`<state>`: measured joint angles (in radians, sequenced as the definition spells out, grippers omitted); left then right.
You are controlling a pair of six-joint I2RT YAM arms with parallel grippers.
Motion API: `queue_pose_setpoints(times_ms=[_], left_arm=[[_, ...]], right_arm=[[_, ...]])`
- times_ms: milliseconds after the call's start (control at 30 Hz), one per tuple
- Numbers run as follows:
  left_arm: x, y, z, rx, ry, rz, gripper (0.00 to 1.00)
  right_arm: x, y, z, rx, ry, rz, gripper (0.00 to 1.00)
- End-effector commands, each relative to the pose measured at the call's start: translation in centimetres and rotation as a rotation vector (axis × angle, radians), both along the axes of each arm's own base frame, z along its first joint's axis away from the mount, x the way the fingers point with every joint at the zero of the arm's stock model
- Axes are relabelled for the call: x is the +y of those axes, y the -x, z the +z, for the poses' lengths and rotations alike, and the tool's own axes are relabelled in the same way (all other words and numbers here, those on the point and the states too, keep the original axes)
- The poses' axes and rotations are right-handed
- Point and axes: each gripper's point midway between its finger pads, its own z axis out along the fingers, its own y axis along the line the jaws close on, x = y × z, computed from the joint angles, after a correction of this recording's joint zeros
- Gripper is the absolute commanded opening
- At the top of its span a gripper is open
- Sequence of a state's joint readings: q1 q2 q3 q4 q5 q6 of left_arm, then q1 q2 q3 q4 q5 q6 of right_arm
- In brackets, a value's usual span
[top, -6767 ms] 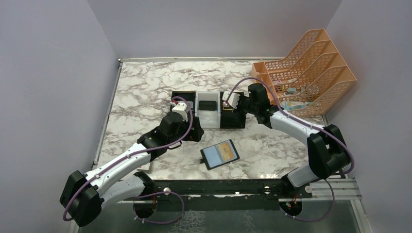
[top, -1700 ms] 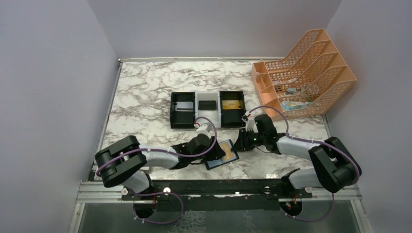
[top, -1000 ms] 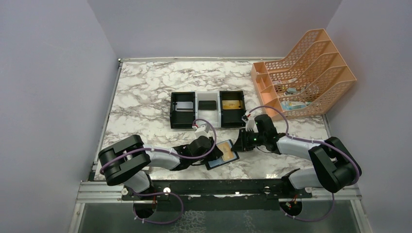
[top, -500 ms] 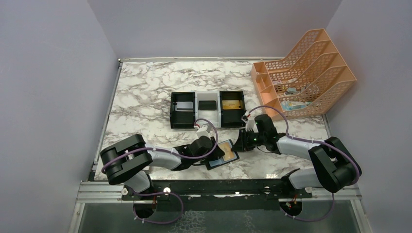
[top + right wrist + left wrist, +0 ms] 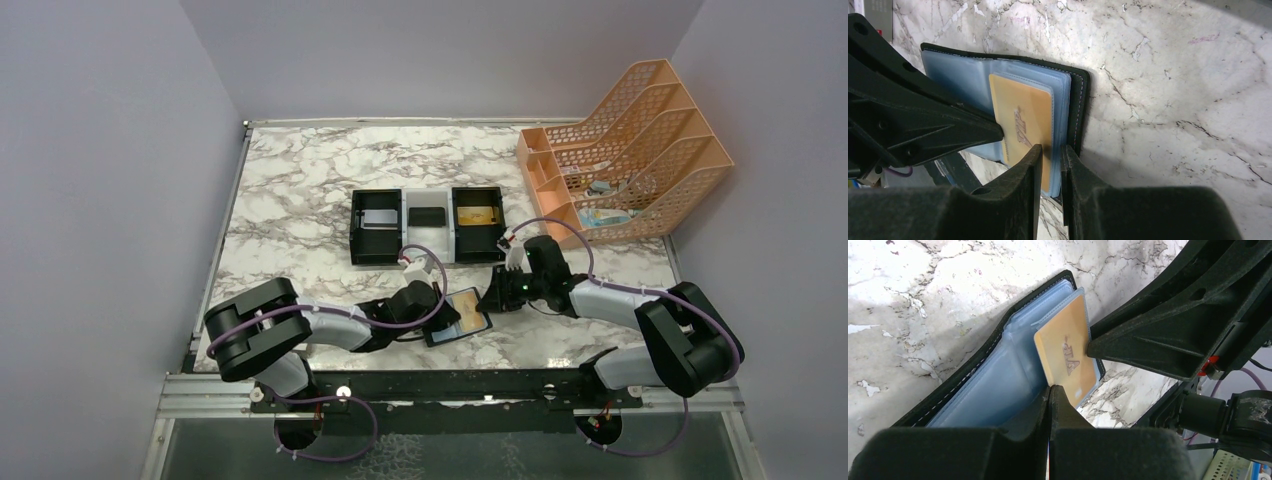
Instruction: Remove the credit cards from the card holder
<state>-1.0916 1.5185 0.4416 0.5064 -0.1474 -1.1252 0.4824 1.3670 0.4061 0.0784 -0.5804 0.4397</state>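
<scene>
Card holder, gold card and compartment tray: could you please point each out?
card holder [image 5: 958, 80]: right wrist view, bluish inner pocket.
gold card [image 5: 1023, 117]: right wrist view, printed face.
compartment tray [image 5: 428, 250]: top external view, white middle section's near wall.

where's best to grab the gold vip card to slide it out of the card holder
Its long edge facing the fold of the card holder, coming in low across the other pocket panel. The gold VIP card lies flat in a clear sleeve, and that edge looks exposed.

Gold card [image 5: 1068, 357]: "VIP" is printed in darker tan letters across the face.
Placement: the card is tucked into a card holder [image 5: 998, 375] pocket.
</scene>
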Motion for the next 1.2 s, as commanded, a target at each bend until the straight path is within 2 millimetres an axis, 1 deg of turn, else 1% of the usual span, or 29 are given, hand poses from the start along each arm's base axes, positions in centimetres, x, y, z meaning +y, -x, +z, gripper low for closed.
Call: queue_pose_setpoints(times_ms=[0,267,467,567,667,833,900,1000,1067,1167], left_arm=[[0.2,0.0,0.9,-0.028,0.035,0.016,0.00],[2.2,0.3,0.8,-0.045,0.030,0.043,0.00],[2.6,0.7,0.6,-0.038,0.026,0.037,0.00],[2.7,0.7,0.5,-0.037,0.022,0.037,0.00],[2.6,0.8,0.4,-0.038,0.018,0.027,0.00],[2.1,0.7,0.6,-0.042,0.019,0.013,0.00],[1.9,0.6,0.9,-0.048,0.023,0.011,0.00],[1.8,0.6,1.0,-0.055,0.025,0.007,0.00],[1.9,0.5,1.1,-0.059,0.022,0.005,0.00],[1.9,0.6,1.0,-0.060,0.021,0.004,0.00]], right_arm=[[-0.2,0.2,-0.1,-0.003,0.010,0.002,0.20],[-0.3,0.1,-0.1,-0.010,0.017,-0.011,0.19],[-0.4,-0.1,0.0,-0.017,0.017,-0.015,0.19],[-0.3,-0.3,0.5,-0.034,0.010,-0.020,0.21],[0.1,-0.5,1.9,-0.066,-0.028,-0.020,0.26],[1.6,-0.7,5.7,-0.136,-0.159,0.019,0.32],[2.2,-0.6,6.6,-0.144,-0.203,0.044,0.34],[2.9,-0.6,6.2,-0.112,-0.223,0.079,0.37],[3.2,-0.7,5.1,-0.082,-0.202,0.098,0.38],[3.0,-1.5,3.6,-0.063,-0.157,0.074,0.39]])
